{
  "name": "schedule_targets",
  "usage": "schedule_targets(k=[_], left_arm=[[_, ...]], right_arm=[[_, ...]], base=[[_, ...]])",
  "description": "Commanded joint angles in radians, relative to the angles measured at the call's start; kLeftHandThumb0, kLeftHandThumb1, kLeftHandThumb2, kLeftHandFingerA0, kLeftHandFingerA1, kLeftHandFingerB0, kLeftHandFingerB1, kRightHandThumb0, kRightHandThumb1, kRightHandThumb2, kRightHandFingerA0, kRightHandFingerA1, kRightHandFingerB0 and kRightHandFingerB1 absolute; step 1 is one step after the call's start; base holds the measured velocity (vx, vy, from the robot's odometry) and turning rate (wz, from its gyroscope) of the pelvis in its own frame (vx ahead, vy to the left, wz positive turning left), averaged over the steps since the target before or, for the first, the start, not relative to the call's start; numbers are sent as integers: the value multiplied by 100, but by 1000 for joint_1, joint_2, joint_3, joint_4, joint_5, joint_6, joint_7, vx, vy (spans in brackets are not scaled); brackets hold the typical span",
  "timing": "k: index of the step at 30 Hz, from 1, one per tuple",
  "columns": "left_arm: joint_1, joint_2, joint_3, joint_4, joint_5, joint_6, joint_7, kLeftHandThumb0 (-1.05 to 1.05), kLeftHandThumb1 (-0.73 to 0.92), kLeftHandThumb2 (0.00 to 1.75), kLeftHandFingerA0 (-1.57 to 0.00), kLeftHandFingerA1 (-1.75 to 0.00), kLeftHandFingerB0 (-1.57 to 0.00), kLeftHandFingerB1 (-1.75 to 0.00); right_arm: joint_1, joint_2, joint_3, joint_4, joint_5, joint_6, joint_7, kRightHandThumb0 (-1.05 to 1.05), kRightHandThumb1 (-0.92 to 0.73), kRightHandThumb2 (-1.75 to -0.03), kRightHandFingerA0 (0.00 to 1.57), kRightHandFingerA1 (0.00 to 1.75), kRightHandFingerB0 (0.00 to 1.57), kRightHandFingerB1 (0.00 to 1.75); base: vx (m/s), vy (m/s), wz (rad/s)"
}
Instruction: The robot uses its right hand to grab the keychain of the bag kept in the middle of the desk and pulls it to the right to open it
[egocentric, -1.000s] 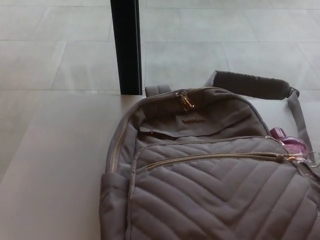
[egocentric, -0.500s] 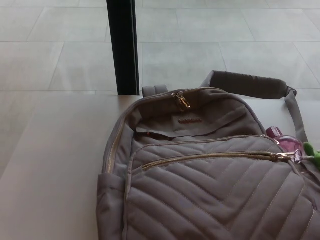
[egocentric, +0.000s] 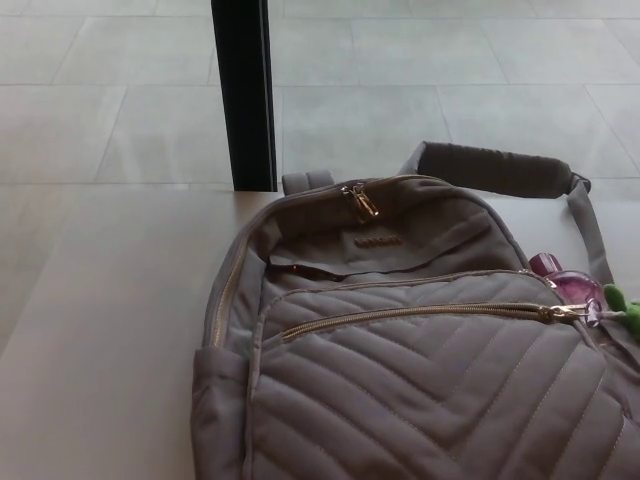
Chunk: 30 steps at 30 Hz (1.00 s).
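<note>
The grey quilted fabric backpack (egocentric: 420, 360) is laid flat on the pale tabletop (egocentric: 110, 330), its pink translucent keychain (egocentric: 578, 288) hung at the right end of the gold front zipper (egocentric: 420, 313). No hand is seen, so neither hand's state can be told. The reach is judged unstarted; the right hand must be brought onto the keychain.

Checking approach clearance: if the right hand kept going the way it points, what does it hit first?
Cannot say: neither hand is in the head view, so no heading shows. The pink keychain hangs at the right end of the backpack's front zipper.
</note>
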Motion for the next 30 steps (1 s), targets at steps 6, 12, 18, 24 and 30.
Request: schedule_targets(k=[6,12,18,24,30], left_arm=[[-16,16,32,13,-19,33,-1,-85,87,66,-74,-58,-57,-42],[-20,35,-11,-2,26,34,4,-76,92,68,-73,-57,-54,-40],[-35,37,-20,6,27,61,-1,-76,90,67,-72,-57,-53,-39],[-33,42,-17,2,18,72,-10,-77,91,67,-69,-56,-48,-38],[-30,47,-22,-6,17,78,-17,-70,84,66,-69,-53,-42,-38]], right_arm=[[-55,125,-178,573,285,190,-7,-51,-56,-58,59,82,5,31],[-7,141,-173,639,335,177,99,-56,-48,-79,31,65,4,34],[15,98,-74,721,326,37,263,-57,-60,-58,31,64,14,37],[-2,84,40,744,300,-57,289,-64,-61,-59,37,61,24,36],[-16,63,87,795,348,-124,313,-60,-59,-59,74,64,45,36]], base=[[0,0,0],[0,0,0],[0,0,0],[0,0,0],[0,0,0]])
